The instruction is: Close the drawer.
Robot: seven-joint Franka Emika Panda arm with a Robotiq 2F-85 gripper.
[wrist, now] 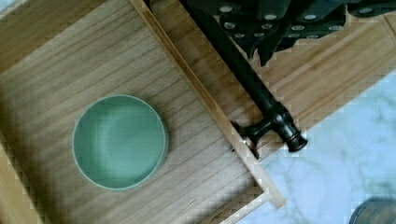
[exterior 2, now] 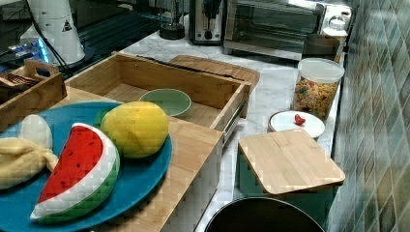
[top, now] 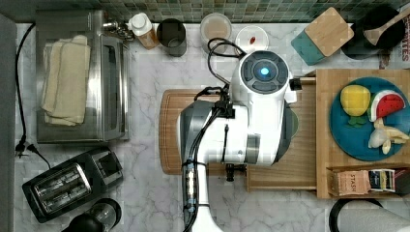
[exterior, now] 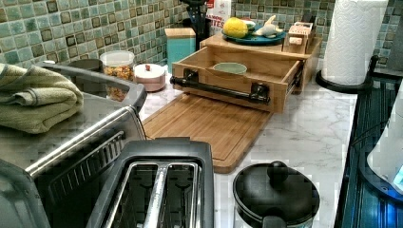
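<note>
top view has my arm (top: 251, 116) covering most of the drawer (top: 295, 169), so i can see only part of the inside there. wrist view cuts off the gripper (wrist: 280, 18) above the black handle (wrist: 261, 98); i cannot tell its finger state. drawer stands pulled out over the cutting board (exterior: 209, 128), green bowl (wrist: 120, 141) inside.

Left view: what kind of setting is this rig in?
Most likely a kitchen counter, possibly a mock-up. A white marble-patterned countertop runs under a green tiled backsplash, with a black two-slot toaster and a silver toaster oven on it. The light bamboo-coloured wooden drawer stands open.
</note>
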